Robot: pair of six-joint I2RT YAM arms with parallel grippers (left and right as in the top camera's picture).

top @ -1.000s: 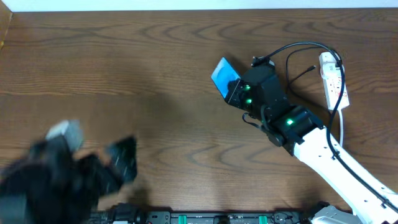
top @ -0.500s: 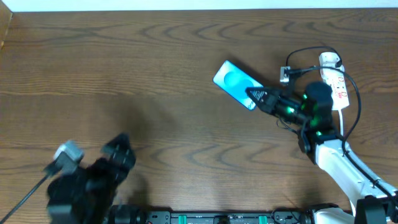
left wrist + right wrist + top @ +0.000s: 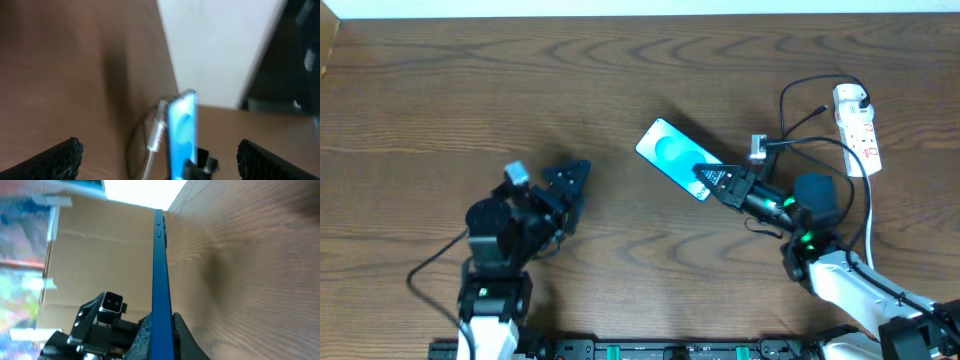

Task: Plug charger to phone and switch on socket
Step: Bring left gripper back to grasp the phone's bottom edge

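My right gripper (image 3: 712, 181) is clamped on the near end of the phone (image 3: 670, 155), whose screen print is too small to read. Only my right wrist view shows it edge-on, with its side buttons. It is now farther left. My left gripper (image 3: 564, 188) gapes wide, now nearer. The charger (image 3: 782, 110) loops beside the socket (image 3: 857, 125).

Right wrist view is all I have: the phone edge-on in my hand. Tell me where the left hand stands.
Observer: The left hand is open, out to the left of the phone and not touching it.
Operator: Now give me the socket.
Observer: The socket lies at the right side of the table, to the right of the right hand and apart from the phone.
Operator: Then place the charger.
Observer: The charger loops on the table beside the socket, held by neither hand.
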